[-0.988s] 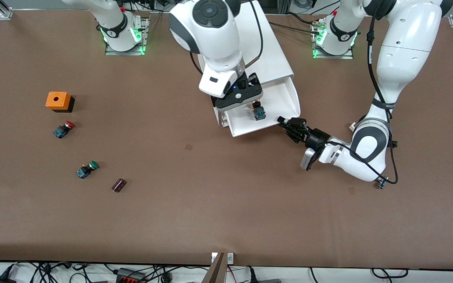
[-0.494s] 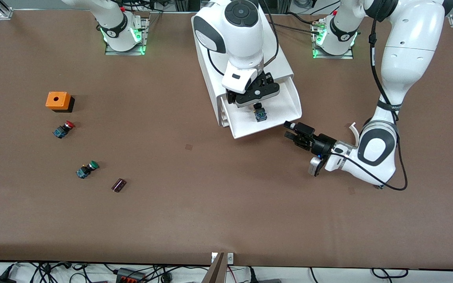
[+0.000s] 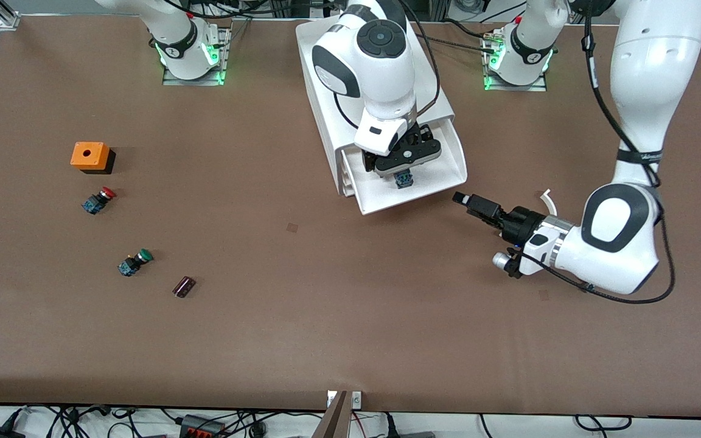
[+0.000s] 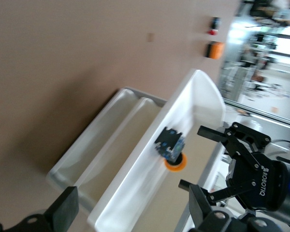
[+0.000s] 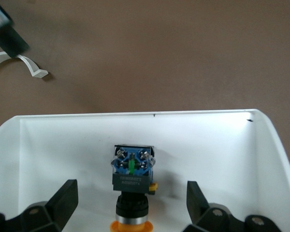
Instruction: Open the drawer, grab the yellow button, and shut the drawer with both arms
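Drawer open, button not yet taken.

The drawer (image 3: 411, 182) stands pulled out with the button (image 3: 403, 179) lying in it; grasping and closing remain. The right gripper (image 3: 400, 165) hangs over the button, jaws spread, touching nothing. The left gripper (image 3: 469, 202) sits beside the drawer, jaws spread, empty.

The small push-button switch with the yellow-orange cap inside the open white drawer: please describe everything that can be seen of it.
The small push-button switch with a yellow-orange round cap has a black middle body and a blue base with metal screw terminals and a green mark. It lies on its side on the floor of the pulled-out top white plastic drawer, touching only that floor. The open right gripper hangs directly over it, one finger on each side, not gripping it. The open left gripper is over the table beside the drawer.
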Robot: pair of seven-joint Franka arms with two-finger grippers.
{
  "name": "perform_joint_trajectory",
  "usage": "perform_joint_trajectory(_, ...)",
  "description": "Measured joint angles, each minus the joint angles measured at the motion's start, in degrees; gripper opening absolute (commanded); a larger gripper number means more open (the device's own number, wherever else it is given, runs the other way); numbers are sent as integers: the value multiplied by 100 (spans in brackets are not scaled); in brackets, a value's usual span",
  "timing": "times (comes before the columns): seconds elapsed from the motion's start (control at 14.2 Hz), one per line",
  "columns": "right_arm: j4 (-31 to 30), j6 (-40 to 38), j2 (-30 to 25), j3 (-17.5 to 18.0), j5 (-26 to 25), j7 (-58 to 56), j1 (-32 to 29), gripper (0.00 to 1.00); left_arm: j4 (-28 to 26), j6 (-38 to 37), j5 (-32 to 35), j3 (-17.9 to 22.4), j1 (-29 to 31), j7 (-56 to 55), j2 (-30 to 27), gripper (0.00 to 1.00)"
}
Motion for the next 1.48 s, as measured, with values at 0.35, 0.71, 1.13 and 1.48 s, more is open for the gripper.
perform_joint_trajectory(0.35, 3, 111, 132, -1, 0, 52, 42, 78, 990, -15, 2078, -46, -115, -1377, -364, 100)
perform_joint_trajectory(0.71, 4, 121, 192, -5, 0, 56, 43, 8, 1335, 47, 3728, -49, -534, -1573, -398, 100)
perform_joint_trajectory(1.13, 208, -234, 176, -73, 0, 57, 23, 0, 1518, 405, 3882, 34, -495, -1625, -384, 100)
perform_joint_trajectory(1.48, 710, -1143, -178, -151, 1, 59, -491, 0, 1518, 418, 3884, 33, -531, -2248, -375, 100)
